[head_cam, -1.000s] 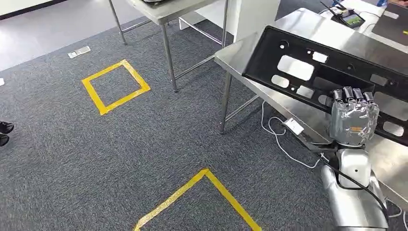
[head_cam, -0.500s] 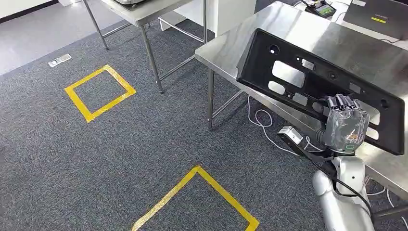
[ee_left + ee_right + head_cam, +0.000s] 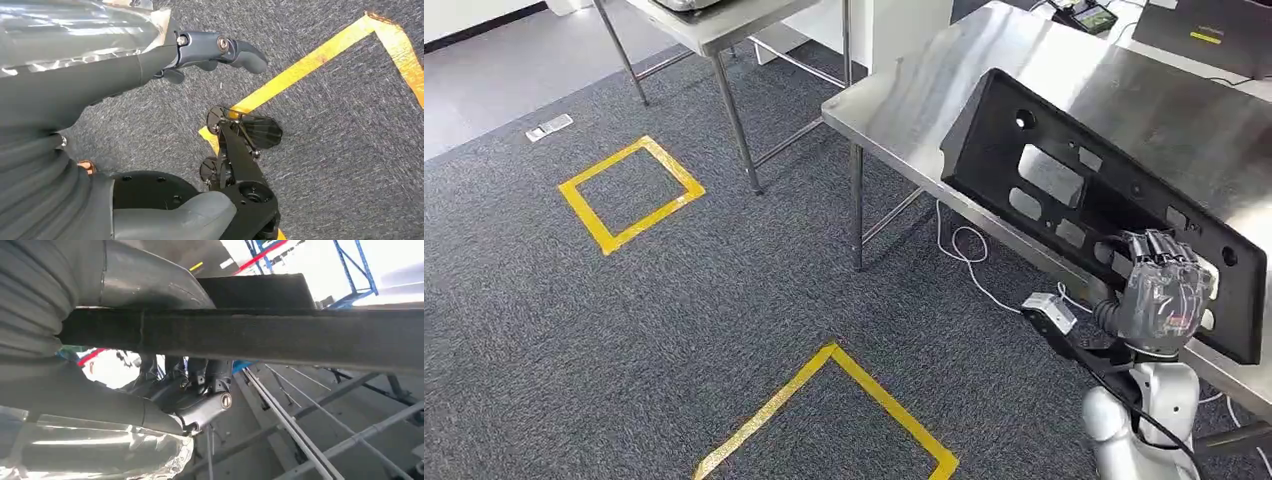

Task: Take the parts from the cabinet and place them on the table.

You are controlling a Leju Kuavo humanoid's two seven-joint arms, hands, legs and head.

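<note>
One black panel, long and full of cut-outs, sits at the right of the frame in the right hand, now above the steel counter.

Half a second ago its lower left corner hung past the counter's near edge; now that corner is over steel, though the view itself has shifted a little, so part of that is camera. My guess is the carry is nearly done and lowering is next. The panel is tilted, its lower long edge near the counter's front lip, where the hand grips it from below with fingers curled over the rim. Bare steel lies behind it toward the upper right. The left hand hangs over carpet holding nothing, fingers loosely apart.
</note>
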